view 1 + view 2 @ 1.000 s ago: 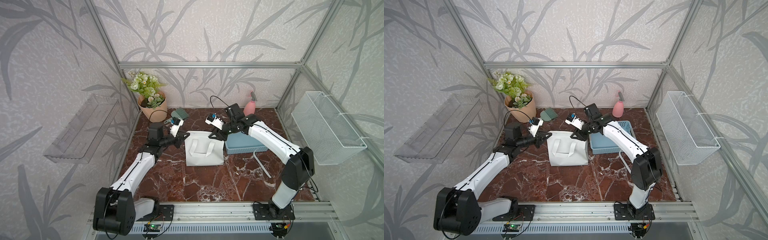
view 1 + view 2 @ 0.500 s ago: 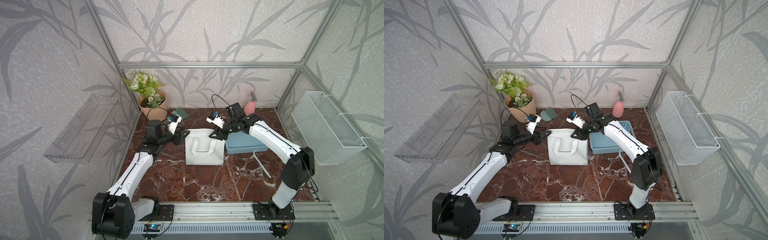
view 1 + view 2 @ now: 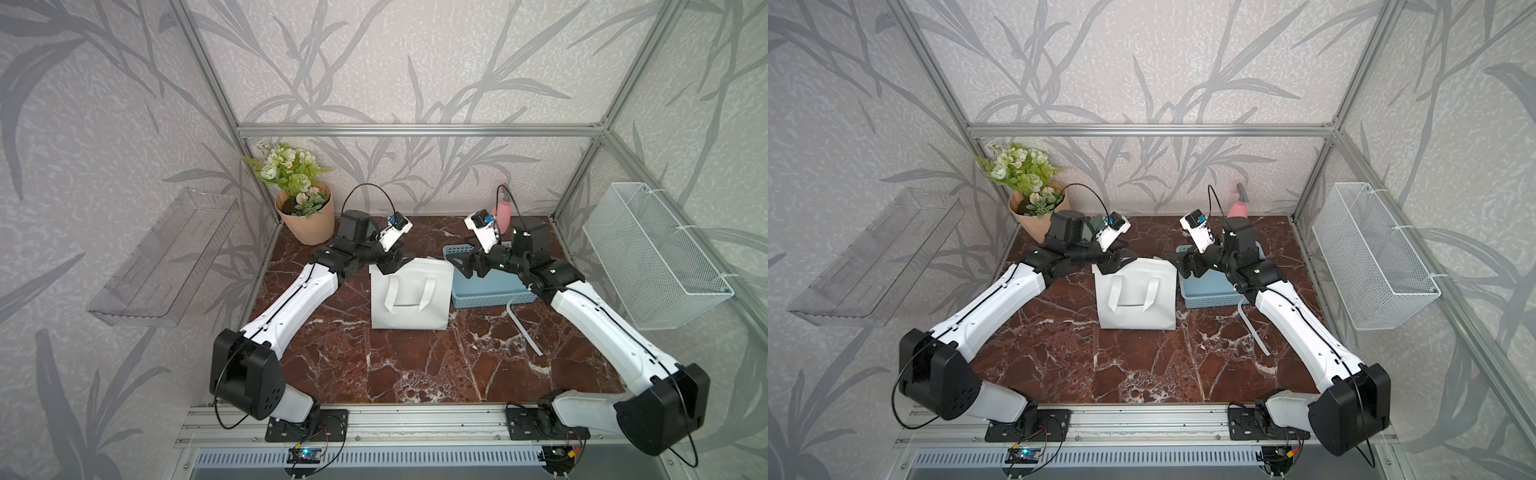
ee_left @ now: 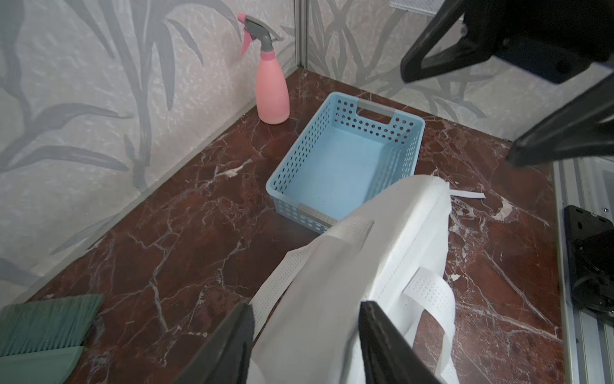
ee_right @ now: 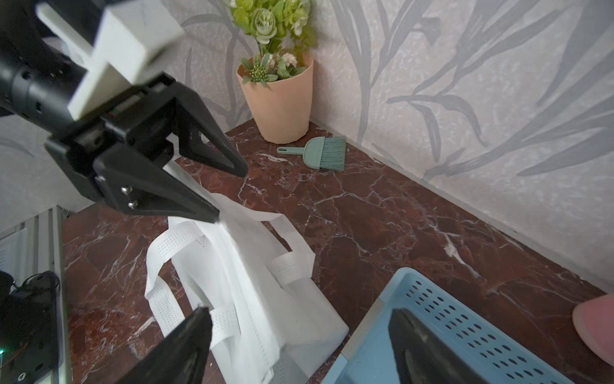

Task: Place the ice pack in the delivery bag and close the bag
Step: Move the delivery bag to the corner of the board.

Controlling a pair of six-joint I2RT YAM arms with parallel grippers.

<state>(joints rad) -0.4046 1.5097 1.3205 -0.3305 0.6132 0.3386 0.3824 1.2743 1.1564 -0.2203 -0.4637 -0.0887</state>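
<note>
The bag [image 3: 409,307] sits at the middle of the table [image 3: 415,374], standing upright with its mouth shut. Its top edge is uppermost and runs left to right. The bottom edge is below, so the bag points mouth-up. One broad face is turned toward the near side, with a loop handle [image 3: 390,293] hanging down on it. That face is plain white. The wrist views show a second handle on the far face. The top edge is up off the table.

The left gripper [image 3: 395,266] is at the bag's top left corner. Its jaws are parted to a middling width with the corner's fabric between them, and one fingertip [image 5: 212,212] touches the top edge. The right gripper [image 3: 459,267] hangs at the top right corner, jaws spread wide and clamping nothing.

A blue basket [image 3: 490,297] stands just right of the bag, with a pink spray bottle [image 3: 504,214] beyond it at the far wall. A flowerpot [image 3: 309,224] is in the far left corner, with a green brush [image 5: 327,153] near it. A white strip [image 3: 523,328] lies near the basket.
</note>
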